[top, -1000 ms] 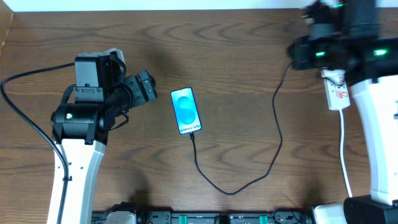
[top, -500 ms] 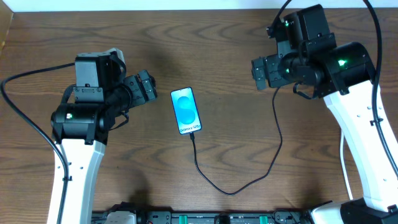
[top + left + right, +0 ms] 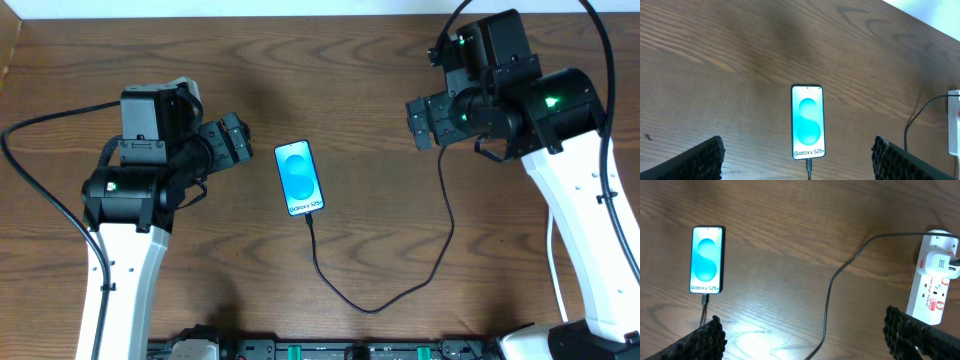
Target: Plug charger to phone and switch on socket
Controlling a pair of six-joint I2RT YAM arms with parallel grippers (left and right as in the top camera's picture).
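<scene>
The phone (image 3: 300, 178) lies flat mid-table with its blue screen lit, also in the left wrist view (image 3: 808, 122) and right wrist view (image 3: 707, 260). The black charger cable (image 3: 375, 308) is plugged into the phone's bottom edge. It loops toward the table front, then runs up to the right. In the right wrist view the charger (image 3: 832, 280) reaches a plug on the white socket (image 3: 932, 287). The right arm hides the socket from overhead. My left gripper (image 3: 235, 140) hovers open left of the phone. My right gripper (image 3: 418, 120) hangs open, right of the phone and above the cable.
The socket's white cord (image 3: 553, 250) runs down the right side toward the table front. Black equipment (image 3: 330, 350) lines the front edge. The left arm's black cable (image 3: 40, 190) trails at the left. A sliver of the socket (image 3: 955, 120) shows at the left wrist view's right edge.
My right arm has swung left, away from above the socket, and now covers it from overhead. Its gripper stands open. The left arm, phone and cable have not moved.
</scene>
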